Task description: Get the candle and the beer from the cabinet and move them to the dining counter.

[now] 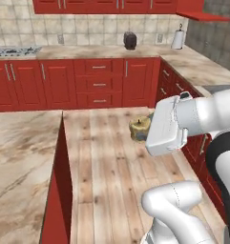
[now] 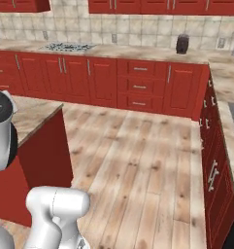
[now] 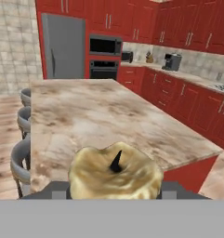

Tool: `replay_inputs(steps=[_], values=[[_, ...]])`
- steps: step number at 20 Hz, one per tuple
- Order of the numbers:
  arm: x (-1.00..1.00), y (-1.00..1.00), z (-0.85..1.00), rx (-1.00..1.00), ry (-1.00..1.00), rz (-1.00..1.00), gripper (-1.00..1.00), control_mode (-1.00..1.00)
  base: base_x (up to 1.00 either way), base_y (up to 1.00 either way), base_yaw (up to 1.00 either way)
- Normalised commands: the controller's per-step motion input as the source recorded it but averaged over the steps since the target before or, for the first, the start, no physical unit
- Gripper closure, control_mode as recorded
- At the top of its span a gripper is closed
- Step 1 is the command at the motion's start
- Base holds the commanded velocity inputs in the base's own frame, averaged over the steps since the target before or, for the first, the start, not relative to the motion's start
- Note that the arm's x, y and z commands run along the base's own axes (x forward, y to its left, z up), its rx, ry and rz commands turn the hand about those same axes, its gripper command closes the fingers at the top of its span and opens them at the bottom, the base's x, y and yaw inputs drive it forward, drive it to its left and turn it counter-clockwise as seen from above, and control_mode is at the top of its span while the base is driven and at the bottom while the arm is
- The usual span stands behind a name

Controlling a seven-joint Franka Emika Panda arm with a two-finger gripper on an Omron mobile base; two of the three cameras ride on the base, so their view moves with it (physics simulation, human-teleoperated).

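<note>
Candle up close, pinched in my gripper and carried in the air.

Closest to my hand camera is one squat yellowish candle with a dark wick, and my two fingers are closed in on its sides, one on each flank, so it fills the space between them. From the left base view the same candle pokes out in front of my white hand, above the wooden floor and not touching any surface. Beyond it in the hand view spreads one dining counter, its wide marbled top just ahead and lower than the candle; three grey stools line its left edge. I count one candle, one island, three stools, one grey fridge and two stacked ovens on the far wall.
</note>
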Motion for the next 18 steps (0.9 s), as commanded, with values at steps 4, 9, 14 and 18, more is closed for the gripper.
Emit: replay_inputs(steps=[4, 9, 14, 18], values=[[0.00, 0.00, 0.00, 0.00, 0.00, 0.00, 1.00, 1.00, 0.00, 0.00, 0.51], [0.00, 0.00, 0.00, 0.00, 0.00, 0.00, 1.00, 1.00, -0.08, 0.00, 0.49], [0.00, 0.00, 0.00, 0.00, 0.00, 0.00, 1.00, 1.00, -0.34, 0.00, 0.46], [0.00, 0.00, 0.00, 0.00, 0.00, 0.00, 1.00, 1.00, -0.37, 0.00, 0.44]])
